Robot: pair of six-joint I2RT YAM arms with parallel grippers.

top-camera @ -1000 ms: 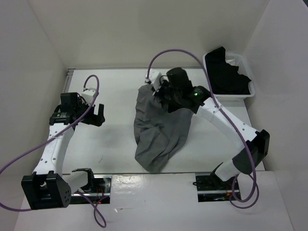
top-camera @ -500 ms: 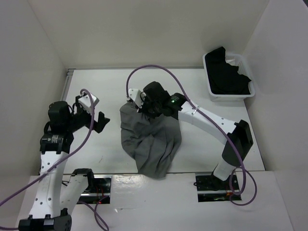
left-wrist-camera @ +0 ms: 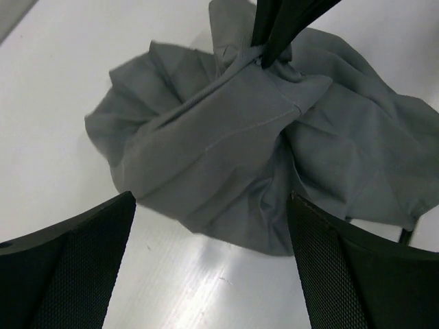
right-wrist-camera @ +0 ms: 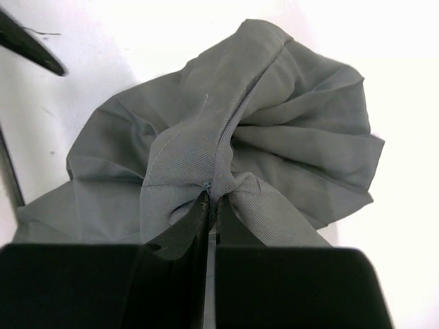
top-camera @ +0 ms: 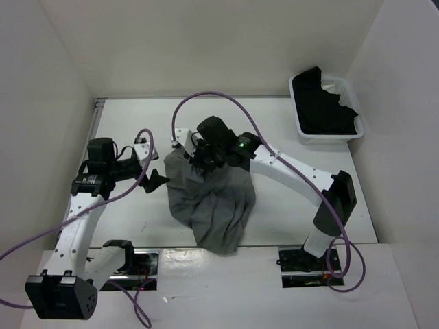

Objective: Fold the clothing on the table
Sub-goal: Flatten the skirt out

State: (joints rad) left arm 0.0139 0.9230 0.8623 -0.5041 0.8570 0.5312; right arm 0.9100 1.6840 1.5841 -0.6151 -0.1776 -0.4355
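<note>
**Soft cloth on a slick white top**

The skirt (top-camera: 209, 202) is soft grey cloth, matt, with a fine twill weave, crumpled into folds and plainly stitched along its band. The table (top-camera: 137, 212) is smooth and white, with a faint sheen at lower middle of the left wrist view. On the left gripper (left-wrist-camera: 212, 274) the fingers (left-wrist-camera: 65, 274) are matt black with a mesh grain. At upper right, a glossy white plastic bin (top-camera: 329, 139) holds matt black cloth (top-camera: 322, 110).

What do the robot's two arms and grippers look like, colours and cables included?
The left arm and right arm have white tubular links and black joint housings. A purple cable loops along each; a green light glows near the right wrist. The left gripper and right gripper have black fingers, the left's with mesh-textured pads.
</note>
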